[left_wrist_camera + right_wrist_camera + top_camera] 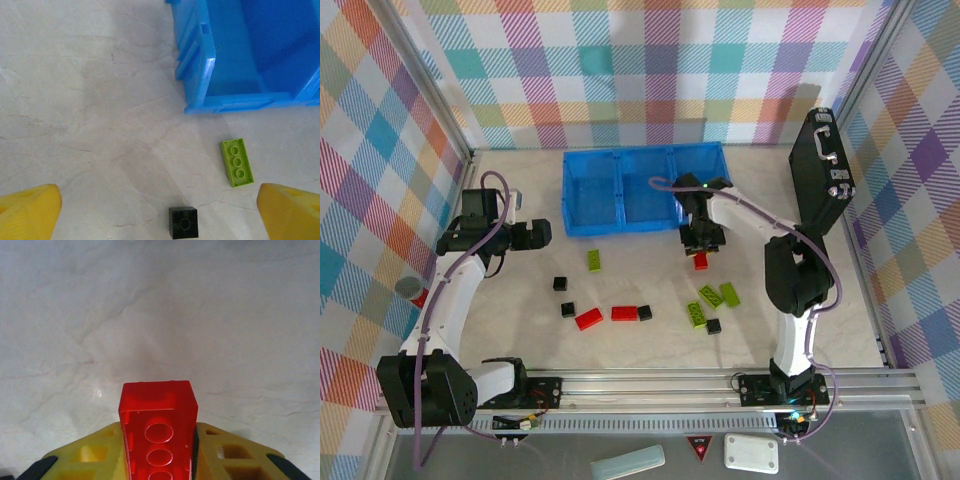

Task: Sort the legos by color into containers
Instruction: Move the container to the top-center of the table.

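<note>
My right gripper (pixel 701 250) hangs just in front of the blue tray (pixel 620 228), shut on a red brick (pixel 701 262). In the right wrist view the red brick (pixel 157 432) sits endwise between the yellow fingers (pixel 90 455), above bare table. My left gripper (pixel 542 235) is open left of the tray. Its wrist view has a green brick (pixel 237 162) and a black brick (pixel 183 222) between the spread fingertips (pixel 30 210), below the tray's corner (pixel 200 75). Loose bricks lie on the table: red ones (pixel 588 319), green ones (pixel 710 296), black ones (pixel 567 309).
A black briefcase (pixel 825 170) stands upright at the back right, close to the right arm. A red-capped grey cylinder (pixel 412 290) sits at the left edge. Plaid walls close the back and sides; a metal rail (pixel 670 385) runs along the near edge.
</note>
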Action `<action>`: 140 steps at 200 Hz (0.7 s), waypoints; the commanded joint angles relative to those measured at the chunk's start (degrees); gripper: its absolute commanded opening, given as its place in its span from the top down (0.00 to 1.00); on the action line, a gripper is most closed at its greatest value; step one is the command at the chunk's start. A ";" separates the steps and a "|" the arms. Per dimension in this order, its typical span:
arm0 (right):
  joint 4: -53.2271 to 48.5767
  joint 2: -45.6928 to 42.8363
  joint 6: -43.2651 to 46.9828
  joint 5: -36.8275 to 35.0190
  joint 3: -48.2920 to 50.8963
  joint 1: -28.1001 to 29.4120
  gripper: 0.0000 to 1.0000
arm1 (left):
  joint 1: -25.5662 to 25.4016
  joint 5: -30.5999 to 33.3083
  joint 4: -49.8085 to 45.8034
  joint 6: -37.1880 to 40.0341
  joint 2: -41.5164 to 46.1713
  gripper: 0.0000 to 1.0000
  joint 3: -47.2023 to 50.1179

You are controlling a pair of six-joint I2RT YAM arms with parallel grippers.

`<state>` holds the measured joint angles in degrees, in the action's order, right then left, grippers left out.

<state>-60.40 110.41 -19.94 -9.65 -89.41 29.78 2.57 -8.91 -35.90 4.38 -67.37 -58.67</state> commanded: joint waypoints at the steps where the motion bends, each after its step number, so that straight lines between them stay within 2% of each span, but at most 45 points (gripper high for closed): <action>1: -1.74 0.24 3.79 -0.23 -5.29 -2.13 0.67 | 0.86 0.21 -0.22 1.07 0.49 0.00 0.23; 55: -4.65 8.87 7.60 0.77 -21.25 -7.76 0.68 | 0.82 0.46 -0.18 1.07 1.24 0.00 0.75; 110: -8.03 20.75 9.51 1.13 -39.46 -10.44 0.68 | 0.84 0.22 -0.14 1.09 1.81 0.00 1.19; 140: -7.67 25.41 10.14 2.00 -43.64 -11.23 0.68 | 0.86 0.61 -0.39 1.04 2.07 0.00 1.28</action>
<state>-65.87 133.19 -11.35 -8.97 -129.88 19.20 2.57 -8.88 -35.90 4.38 -66.98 -58.28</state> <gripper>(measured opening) 0.320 0.998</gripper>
